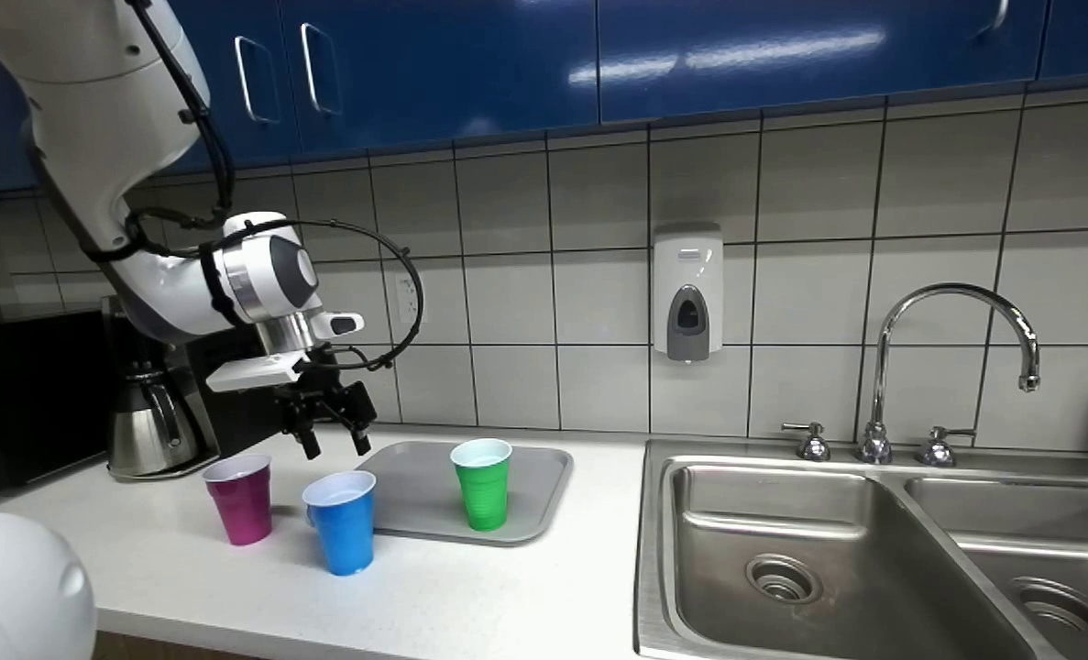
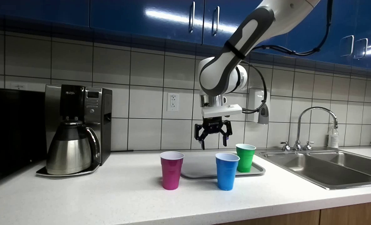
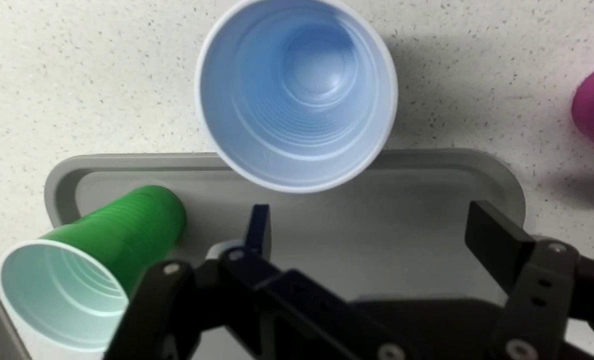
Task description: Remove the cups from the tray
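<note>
"Blue cupboards over a tiled wall; white bench, coffee maker at nine o'clock. How far along?"

"Mostly done, I'd judge. Around the tray, in an exterior view: magenta cup off at eight, blue cup off at six; only the green cup, at three, is left on."

"Jaws?"

"Apart, holding nothing, above the tray."

"Any writing?"

"Coffee maker's badge, too small to read."
</note>
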{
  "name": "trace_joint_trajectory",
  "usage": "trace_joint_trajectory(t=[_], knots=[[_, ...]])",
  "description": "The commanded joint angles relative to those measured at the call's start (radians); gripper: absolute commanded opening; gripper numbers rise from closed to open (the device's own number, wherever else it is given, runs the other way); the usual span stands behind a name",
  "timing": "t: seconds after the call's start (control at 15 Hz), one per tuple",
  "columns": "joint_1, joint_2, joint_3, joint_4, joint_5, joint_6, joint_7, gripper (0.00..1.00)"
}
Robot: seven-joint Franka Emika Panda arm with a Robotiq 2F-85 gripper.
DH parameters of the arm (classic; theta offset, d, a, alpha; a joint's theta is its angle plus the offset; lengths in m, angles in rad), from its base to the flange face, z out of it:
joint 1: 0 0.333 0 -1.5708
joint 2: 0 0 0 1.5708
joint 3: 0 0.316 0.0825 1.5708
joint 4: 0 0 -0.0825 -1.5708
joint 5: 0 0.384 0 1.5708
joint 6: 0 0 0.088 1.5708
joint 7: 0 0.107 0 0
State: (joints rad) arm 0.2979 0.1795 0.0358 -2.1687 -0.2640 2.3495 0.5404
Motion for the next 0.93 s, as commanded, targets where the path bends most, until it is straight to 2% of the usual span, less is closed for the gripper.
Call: trace_joint_trajectory(t=[0.0,0.87], knots=[[-0.029,-0.031,0.013,0.010,-0.021,-0.025,0.024,1.00],[-0.089,0.040,-0.015,0.106,-0.023,-0.008,0.012,1.00]])
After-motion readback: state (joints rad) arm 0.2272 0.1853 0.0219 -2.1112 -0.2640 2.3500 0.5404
